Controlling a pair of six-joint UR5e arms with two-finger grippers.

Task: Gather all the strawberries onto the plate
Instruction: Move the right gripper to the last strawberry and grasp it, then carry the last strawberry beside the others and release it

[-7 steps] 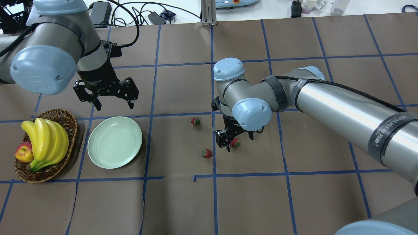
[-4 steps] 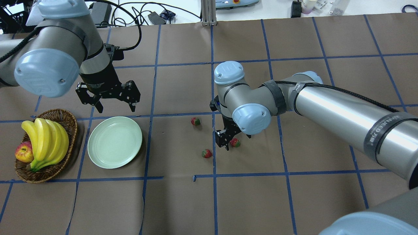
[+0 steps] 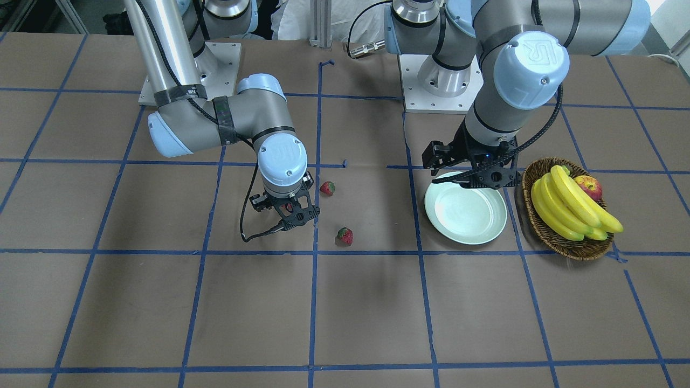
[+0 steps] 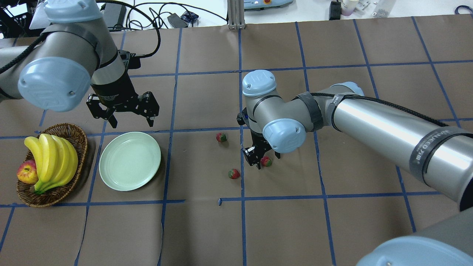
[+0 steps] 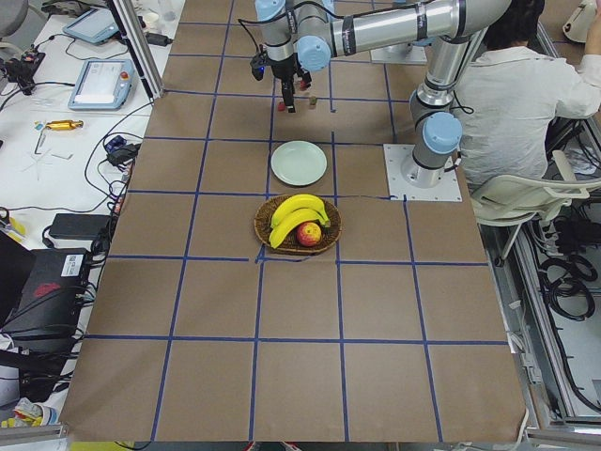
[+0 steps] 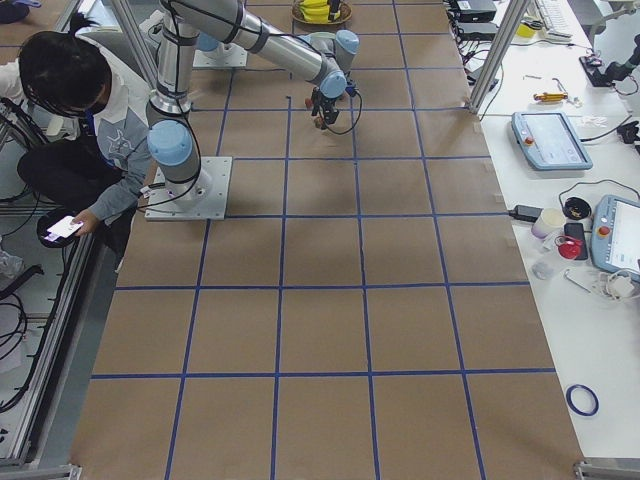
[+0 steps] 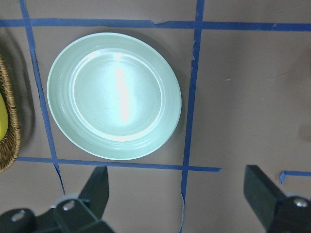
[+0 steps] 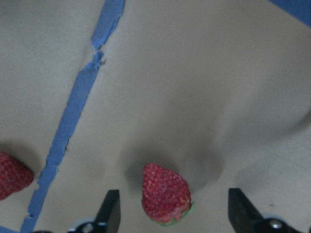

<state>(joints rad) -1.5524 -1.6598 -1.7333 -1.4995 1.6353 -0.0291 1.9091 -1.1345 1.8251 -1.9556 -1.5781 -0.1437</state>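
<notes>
R end effector (image 8: 173,206) has shifted a little over the last sec and now straddles one small red strawberry w/ green leafy cap (image 8: 165,193). Jaws are apart, one finger each side w/ gaps both sides, nothing gripped yet. That berry sits on the brown paper-covered tabletop (image 4: 207,229) w/ blue tape grid, right of centre in the overhead view.

So the approach looks about done; next is prob. to close & lift.

Second strawberry (image 4: 221,137) and third strawberry (image 4: 233,173) haven't moved. Both lie near the R end effector, on its plate side.

Round pale mint-green glossy plate (image 4: 129,162) is bare, well apart from all 3 berries. L end effector (image 4: 131,120) moved slightly too. It hovers by the plate's far rim, jaws wide, empty.

Progress as I judge it: 0 of 3 in, first pick imminent.
</notes>
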